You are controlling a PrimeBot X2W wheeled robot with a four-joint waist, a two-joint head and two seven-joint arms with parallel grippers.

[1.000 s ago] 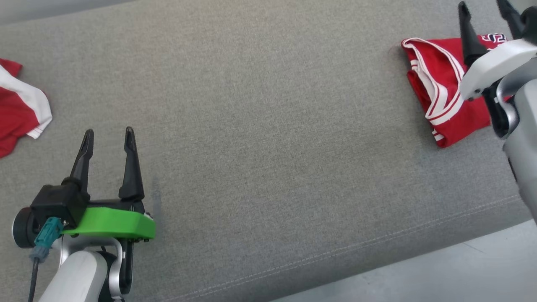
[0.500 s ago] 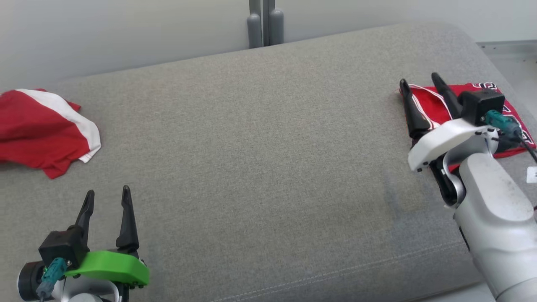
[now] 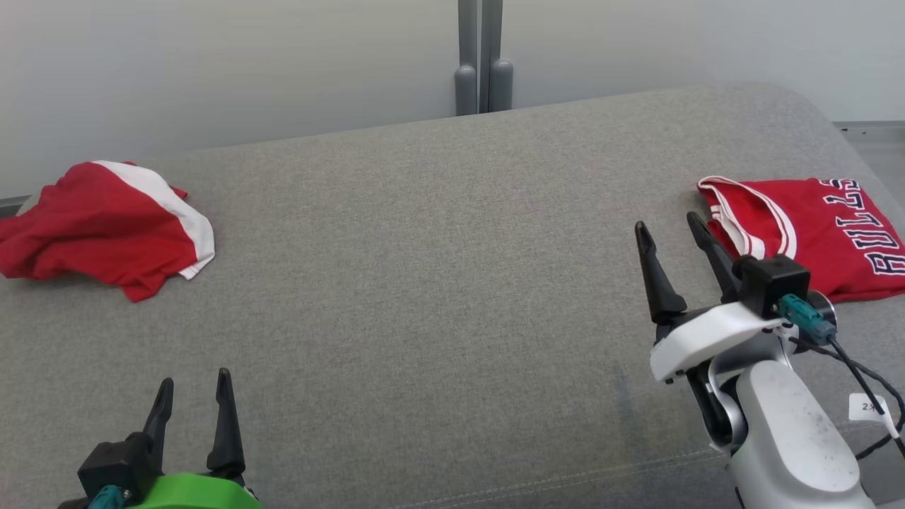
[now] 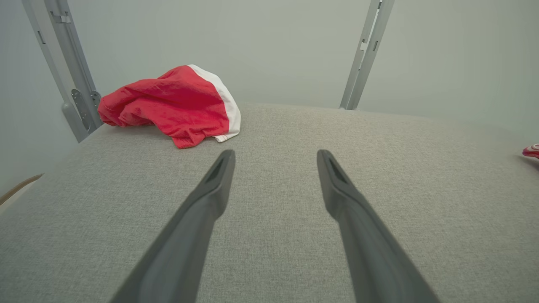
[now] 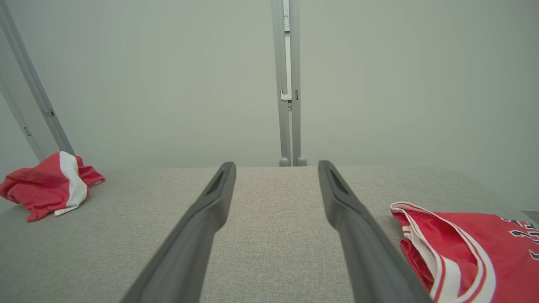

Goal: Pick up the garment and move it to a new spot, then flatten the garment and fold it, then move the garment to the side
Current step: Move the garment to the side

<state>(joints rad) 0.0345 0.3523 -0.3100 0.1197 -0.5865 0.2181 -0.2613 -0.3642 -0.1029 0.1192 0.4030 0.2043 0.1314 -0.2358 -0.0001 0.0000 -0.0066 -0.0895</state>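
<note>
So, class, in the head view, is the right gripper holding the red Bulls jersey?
No, the right gripper stands open and empty, while the Bulls jersey lies beside it.

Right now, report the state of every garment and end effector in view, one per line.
folded jersey: folded flat, lying at the right of the grey surface, not held.
crumpled garment: bunched in a heap at the left, not held.
left end effector: open, holding nothing.
right end effector: open, holding nothing, just left of the folded jersey.
</note>
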